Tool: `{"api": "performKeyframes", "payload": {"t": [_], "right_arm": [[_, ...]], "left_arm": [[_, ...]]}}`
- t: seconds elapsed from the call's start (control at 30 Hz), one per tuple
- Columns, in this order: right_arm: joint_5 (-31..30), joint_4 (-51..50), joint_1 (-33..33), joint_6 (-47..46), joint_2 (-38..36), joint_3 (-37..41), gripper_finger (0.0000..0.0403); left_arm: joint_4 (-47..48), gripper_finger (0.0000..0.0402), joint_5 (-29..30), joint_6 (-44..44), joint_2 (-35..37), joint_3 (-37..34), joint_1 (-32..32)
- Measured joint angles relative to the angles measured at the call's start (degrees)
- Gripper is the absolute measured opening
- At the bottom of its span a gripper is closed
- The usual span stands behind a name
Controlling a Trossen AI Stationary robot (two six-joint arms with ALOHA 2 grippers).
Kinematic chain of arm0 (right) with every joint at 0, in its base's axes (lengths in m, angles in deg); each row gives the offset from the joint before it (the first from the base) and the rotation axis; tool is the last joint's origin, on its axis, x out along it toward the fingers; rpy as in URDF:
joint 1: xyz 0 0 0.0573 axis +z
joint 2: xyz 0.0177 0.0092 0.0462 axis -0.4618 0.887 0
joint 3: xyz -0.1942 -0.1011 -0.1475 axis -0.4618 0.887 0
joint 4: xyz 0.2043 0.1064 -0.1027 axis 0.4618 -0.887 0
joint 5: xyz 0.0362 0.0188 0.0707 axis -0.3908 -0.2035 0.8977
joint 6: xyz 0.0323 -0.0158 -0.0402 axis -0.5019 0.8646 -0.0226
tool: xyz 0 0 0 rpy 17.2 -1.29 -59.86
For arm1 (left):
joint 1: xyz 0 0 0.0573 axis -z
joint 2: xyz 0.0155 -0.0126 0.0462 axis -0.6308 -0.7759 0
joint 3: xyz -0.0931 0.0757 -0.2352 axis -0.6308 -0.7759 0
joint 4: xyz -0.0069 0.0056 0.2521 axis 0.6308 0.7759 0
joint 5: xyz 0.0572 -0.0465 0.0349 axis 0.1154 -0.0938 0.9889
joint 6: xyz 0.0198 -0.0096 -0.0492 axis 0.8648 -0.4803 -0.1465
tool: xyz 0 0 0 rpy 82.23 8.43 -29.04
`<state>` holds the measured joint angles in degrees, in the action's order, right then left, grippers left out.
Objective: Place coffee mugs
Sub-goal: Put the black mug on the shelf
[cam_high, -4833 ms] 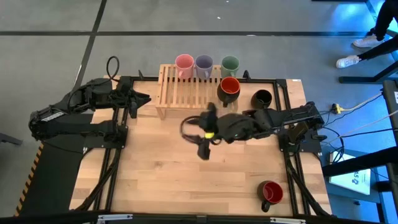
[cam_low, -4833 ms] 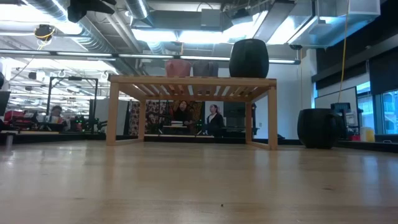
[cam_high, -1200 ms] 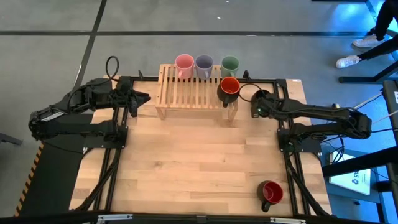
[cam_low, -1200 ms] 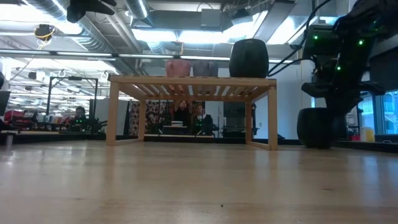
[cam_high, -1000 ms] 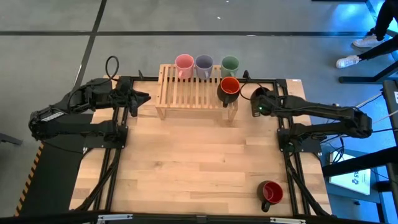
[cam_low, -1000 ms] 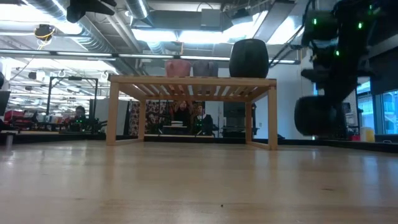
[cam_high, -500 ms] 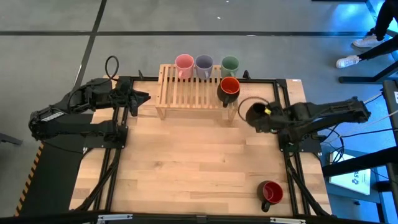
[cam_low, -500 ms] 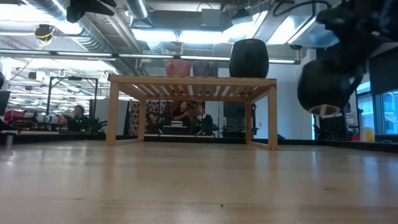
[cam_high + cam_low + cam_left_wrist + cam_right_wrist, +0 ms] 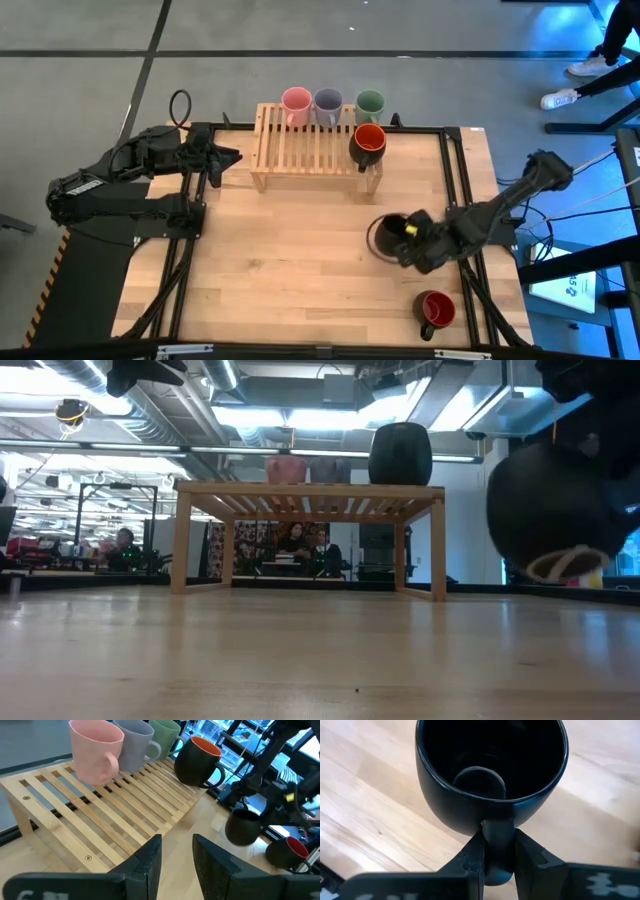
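Observation:
My right gripper (image 9: 404, 236) is shut on the all-black coffee mug (image 9: 384, 237), held in the air over the table's right half; the low view shows the mug (image 9: 545, 518) clear of the wood. Pink (image 9: 296, 101), lavender-grey (image 9: 328, 101) and green (image 9: 370, 102) mugs stand by their bases along the far edge of the wooden slatted rack (image 9: 305, 152). A dark mug with an orange inside (image 9: 368, 141) stands on the rack's right end. A dark mug with a red inside (image 9: 435, 309) stands on the table at the near right. My left gripper (image 9: 176, 861) waits open left of the rack. My right gripper pinches the black mug's handle (image 9: 497, 834) between its two fingers (image 9: 472, 854), one on each side of the loop. The fingers come from the table's right. The mug hangs clear of the table, mouth up and a little tilted, its base ring (image 9: 562, 565) showing from below.
The rack (image 9: 105, 815) stands at the table's far middle with bare slats in front of the mugs. Black rails (image 9: 455, 160) run along the table's left and right sides. Bare wood lies between the rack and the near edge. People show in the room beyond the table.
My right gripper has carried the black mug from beside the rack's right end toward the table's near edge and a little left. The mug has risen clear of the table and has tipped somewhat. The gripper has closed on the handle.

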<state>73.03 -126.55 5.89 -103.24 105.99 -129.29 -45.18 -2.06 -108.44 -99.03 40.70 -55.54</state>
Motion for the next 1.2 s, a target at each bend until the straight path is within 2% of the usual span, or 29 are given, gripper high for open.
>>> {"api": "performKeyframes", "payload": {"t": [0.17, 0.3, 0.43, 0.57, 0.77, 0.9, 1.2], "right_arm": [[-1.8, 6.4, 0.9, 1.9, 8.0, -0.2, 0.0048], [-5.7, 6.8, 0.5, 5.6, 14.0, -5.5, 0.0048], [-8.0, 3.5, -1.3, 9.2, 19.8, -13.7, 0.0048], [-10.8, -1.0, -2.9, 9.7, 25.3, -24.5, 0.0048], [-11.0, -6.3, -7.2, 8.8, 34.1, -39.7, 0.0048], [-13.5, -11.2, -10.6, 10.5, 39.1, -50.1, 0.0048], [-18.6, -13.1, -16.2, 16.4, 44.2, -66.4, 0.0048]], "left_arm": [[0.1, 0.0104, 0.0, 0.0, 0.0, 0.0, 0.0], [0.1, 0.0104, 0.0, 0.0, 0.0, 0.0, 0.0], [0.1, 0.0104, -0.1, 0.0, 0.0, 0.0, 0.0], [0.1, 0.0104, 0.1, 0.0, 0.0, 0.0, 0.0], [0.1, 0.0104, -0.8, 0.1, 0.0, 0.0, 0.0], [0.1, 0.0104, -1.0, 2.9, 0.0, 0.0, 0.0], [0.1, 0.0104, -1.0, 8.5, 0.0, 0.0, 0.0]]}}
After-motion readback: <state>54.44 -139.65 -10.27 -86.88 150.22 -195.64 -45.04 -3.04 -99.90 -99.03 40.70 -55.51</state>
